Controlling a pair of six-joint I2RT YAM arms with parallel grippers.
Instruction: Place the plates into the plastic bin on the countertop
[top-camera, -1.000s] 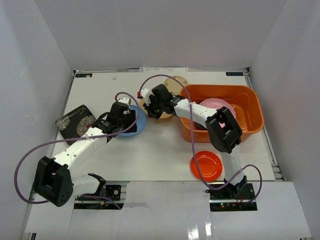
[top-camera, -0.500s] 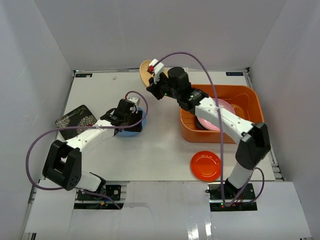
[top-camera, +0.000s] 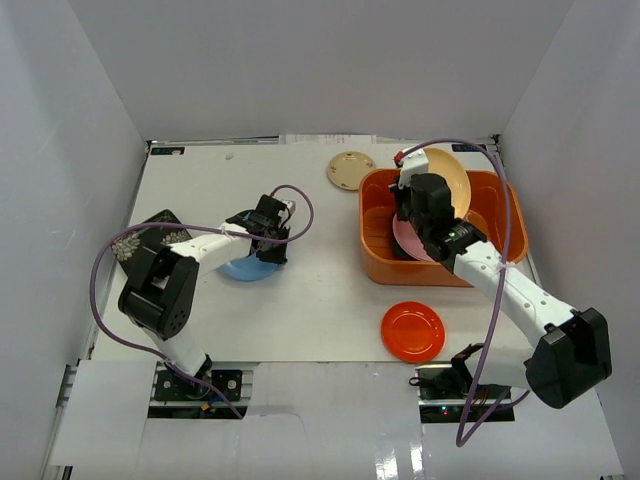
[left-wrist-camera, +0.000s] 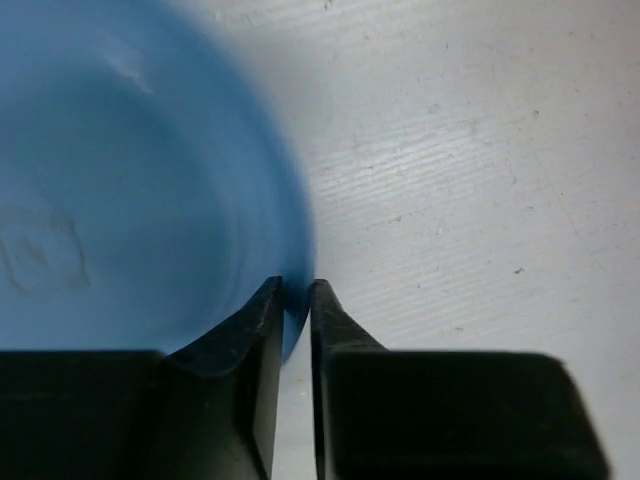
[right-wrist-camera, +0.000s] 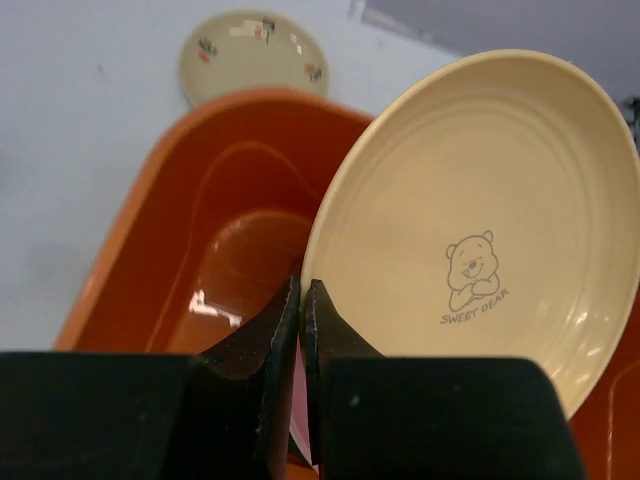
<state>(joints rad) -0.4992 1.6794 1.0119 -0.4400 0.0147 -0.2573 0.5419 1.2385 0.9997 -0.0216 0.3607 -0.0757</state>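
In the left wrist view the rim of the round blue plate (left-wrist-camera: 130, 180) lies pinched between the two fingers of my left gripper (left-wrist-camera: 295, 288). From above, that left gripper (top-camera: 266, 240) sits at the right edge of the blue plate (top-camera: 245, 267) on the countertop (top-camera: 320, 290). My right gripper (right-wrist-camera: 302, 286) is shut on the edge of a cream plate (right-wrist-camera: 480, 190) with a bear print. It holds this cream plate (top-camera: 447, 174) tilted above the orange plastic bin (top-camera: 498, 240). A pink plate (top-camera: 408, 238) lies inside the bin.
A small beige plate (top-camera: 351, 170) lies just left of the bin's far corner. A red-orange plate (top-camera: 413, 331) rests near the front edge. A black floral plate (top-camera: 135, 243) sits at the left, partly covered by my left arm. Grey walls close in the countertop.
My right arm has carried the cream plate from left of the bin to above it. The left gripper's jaws have closed on the blue plate's rim.
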